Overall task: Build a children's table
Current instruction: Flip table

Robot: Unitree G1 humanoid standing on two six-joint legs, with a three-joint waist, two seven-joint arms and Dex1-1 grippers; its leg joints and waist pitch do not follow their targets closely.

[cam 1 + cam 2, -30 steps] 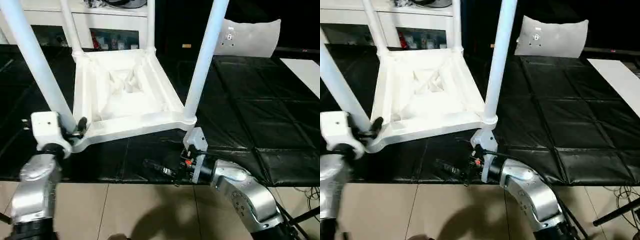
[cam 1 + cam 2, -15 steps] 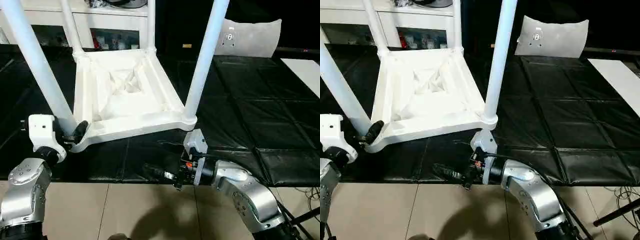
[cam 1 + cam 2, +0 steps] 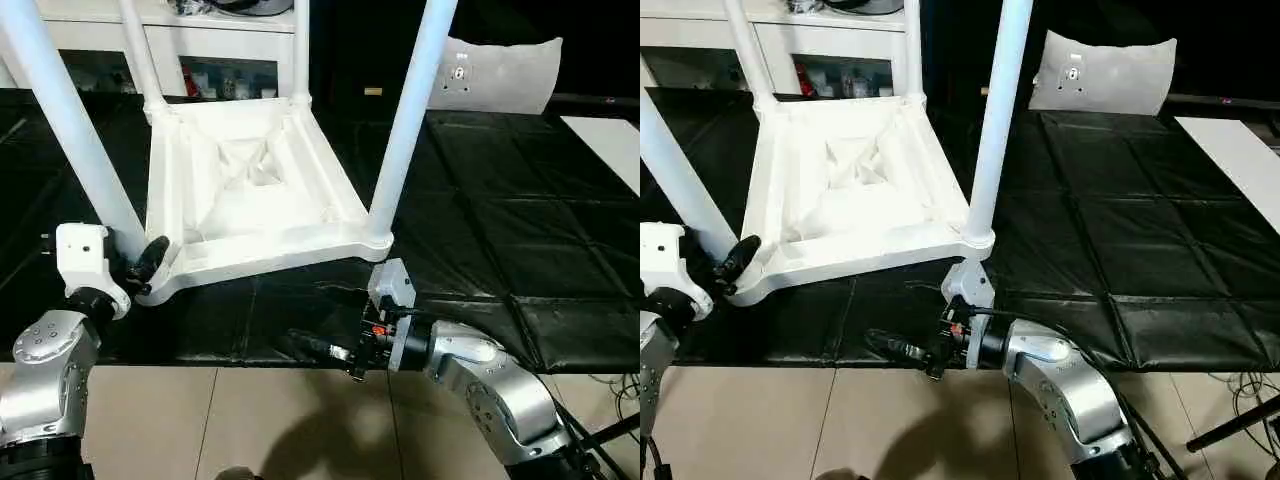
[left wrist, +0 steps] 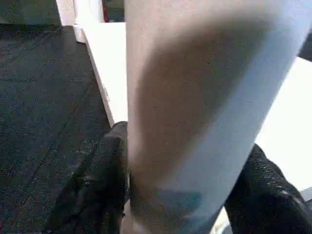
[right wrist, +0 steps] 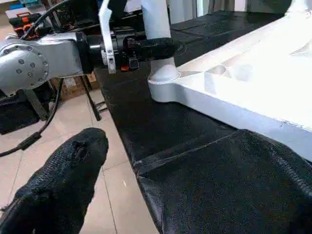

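Observation:
The white children's table lies upside down on the black mat, its four legs pointing up. My left gripper is at the base of the near-left leg. In the left wrist view that leg stands between my two black fingers, and both press against its sides. The right wrist view also shows this grip. My right gripper hangs open over the mat's front edge, just in front of the near-right leg, pointing left with nothing in it. One of its fingers shows over the floor.
A white cabinet with glass doors stands behind the table. A curved white panel is at the back right and a flat white board at the far right. The mat ends at the tiled floor in front.
My left gripper's fingers have closed in on the near-left leg, and the left forearm has swung to the left. My right gripper has sunk slightly and stays open.

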